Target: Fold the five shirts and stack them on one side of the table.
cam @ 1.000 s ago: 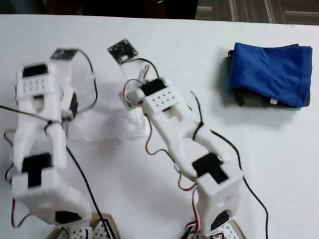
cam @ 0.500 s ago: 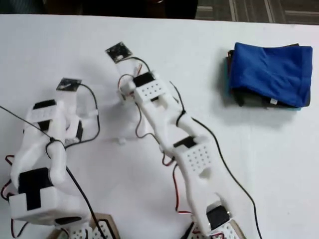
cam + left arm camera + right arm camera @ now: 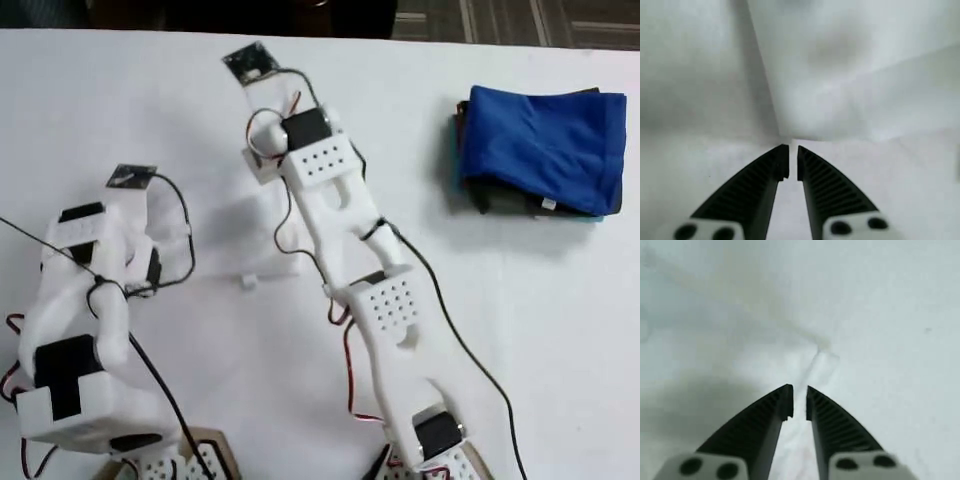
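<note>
A white shirt (image 3: 235,235) lies mostly flat on the white table (image 3: 560,330) between the two arms. In the left wrist view my left gripper (image 3: 790,160) is closed to a thin gap on a corner of the shirt (image 3: 850,75), which spreads away from its tips. My right gripper (image 3: 800,402) is also nearly closed, pinching a crease of the white cloth (image 3: 816,352). From above, the left arm (image 3: 95,250) stands at the shirt's near left side. The right arm (image 3: 320,170) stretches over its far edge.
A stack of folded shirts (image 3: 540,150) with a blue one on top sits at the table's right side. Cables trail from both arms over the table. Bare table lies in front of the stack and along the far edge.
The left arm has drawn back toward its base. The right arm has stretched out farther across the table. The white shirt now looks narrower between them.
</note>
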### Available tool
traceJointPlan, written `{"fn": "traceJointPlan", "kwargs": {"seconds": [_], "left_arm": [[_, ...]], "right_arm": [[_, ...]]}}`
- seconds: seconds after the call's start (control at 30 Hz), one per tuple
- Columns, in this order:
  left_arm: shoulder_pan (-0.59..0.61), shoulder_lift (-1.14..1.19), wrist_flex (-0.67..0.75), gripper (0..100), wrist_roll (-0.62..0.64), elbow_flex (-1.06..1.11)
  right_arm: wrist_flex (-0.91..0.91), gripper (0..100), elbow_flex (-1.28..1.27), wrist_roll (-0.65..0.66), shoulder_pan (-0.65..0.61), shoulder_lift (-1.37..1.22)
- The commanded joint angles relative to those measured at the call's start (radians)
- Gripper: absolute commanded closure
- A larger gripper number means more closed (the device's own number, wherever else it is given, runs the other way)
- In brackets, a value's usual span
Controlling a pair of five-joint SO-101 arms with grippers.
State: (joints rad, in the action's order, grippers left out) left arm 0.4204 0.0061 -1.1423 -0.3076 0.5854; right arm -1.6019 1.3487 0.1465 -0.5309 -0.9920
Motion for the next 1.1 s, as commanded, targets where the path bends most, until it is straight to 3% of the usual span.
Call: {"fn": "traceJointPlan", "kwargs": {"seconds": [0.0, 0.13, 0.37, 0.67, 0.83, 1.07], "left_arm": [[0.015, -0.031, -0.081, 94, -0.008, -0.067], [0.015, -0.141, -0.127, 94, -0.006, -0.082], [0.015, -0.361, -0.184, 94, -0.006, -0.074], [0.060, -0.390, -0.190, 94, -0.009, -0.073], [0.080, -0.390, -0.190, 94, -0.011, -0.073], [0.080, -0.390, -0.189, 94, -0.008, -0.073]], "right_arm": [[-0.125, 81.4, 0.103, -0.052, -0.013, 0.007], [-0.154, 73.0, 0.098, -0.150, -0.025, 0.005], [-0.154, 72.4, 0.078, -0.318, -0.085, -0.054], [-0.156, 72.1, 0.078, -0.327, -0.113, -0.185], [-0.156, 64.2, 0.078, -0.327, -0.117, -0.252], [-0.157, 63.8, 0.078, -0.324, -0.124, -0.321]]}}
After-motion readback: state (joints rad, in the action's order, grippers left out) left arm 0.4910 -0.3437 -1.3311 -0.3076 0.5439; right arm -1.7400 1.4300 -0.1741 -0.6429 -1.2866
